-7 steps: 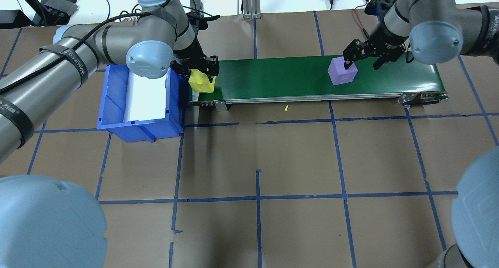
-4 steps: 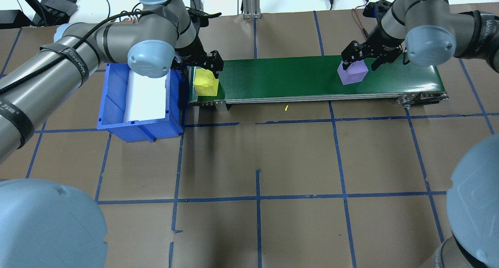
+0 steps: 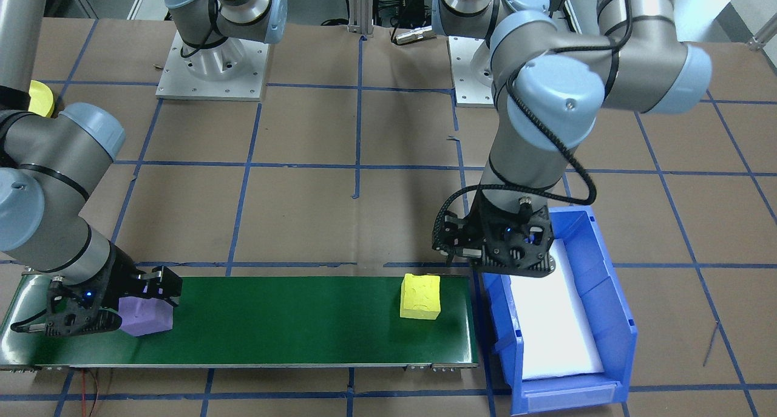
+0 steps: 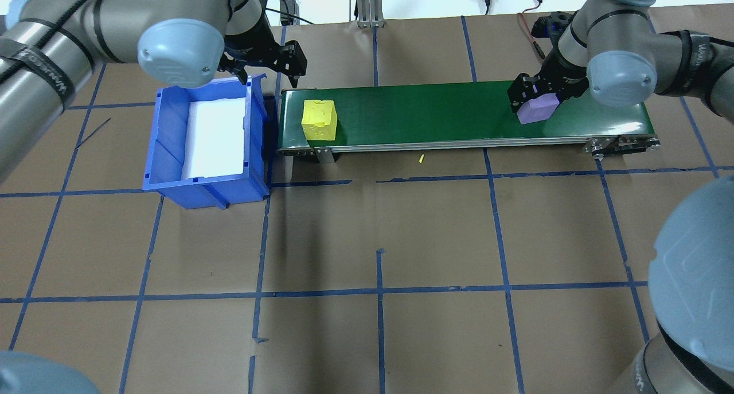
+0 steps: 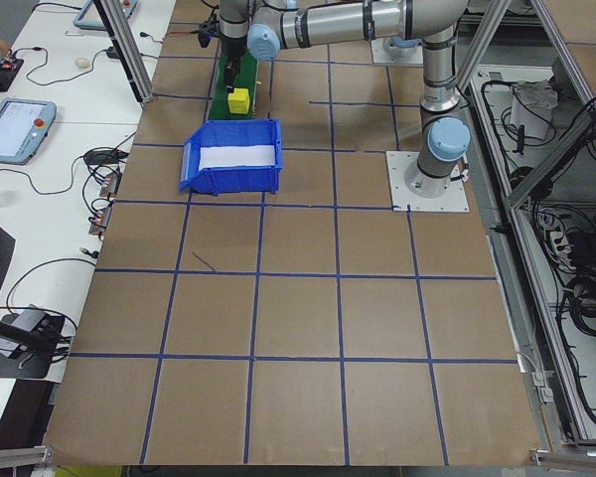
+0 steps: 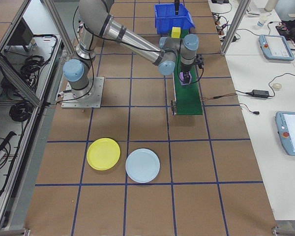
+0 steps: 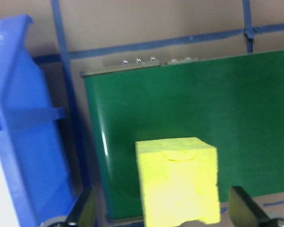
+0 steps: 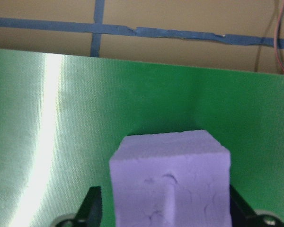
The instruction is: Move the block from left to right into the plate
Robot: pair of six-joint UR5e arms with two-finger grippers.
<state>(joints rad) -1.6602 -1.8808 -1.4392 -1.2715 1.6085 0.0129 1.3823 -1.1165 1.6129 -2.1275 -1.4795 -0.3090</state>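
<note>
A yellow block (image 4: 319, 120) rests free on the left end of the green conveyor belt (image 4: 424, 113). My left gripper (image 4: 268, 70) hangs open behind it, over the far corner of the blue bin (image 4: 166, 153). In the left wrist view the yellow block (image 7: 177, 179) lies below the spread fingertips (image 7: 85, 213). A purple block (image 4: 537, 108) sits near the belt's right end. My right gripper (image 4: 539, 98) has closed, with a finger on each side of the purple block (image 8: 170, 184). The yellow plate (image 6: 103, 154) lies on the table well away from the belt.
A light blue plate (image 6: 142, 165) lies beside the yellow one. The blue bin, lined white, stands against the belt's left end. A tiny yellow scrap (image 4: 421, 159) lies in front of the belt. Blue tape lines grid the brown table.
My left gripper let go of the yellow block and drew up and back toward the bin's corner. Both blocks moved right on the belt. My right gripper followed the purple block and came down around it.
</note>
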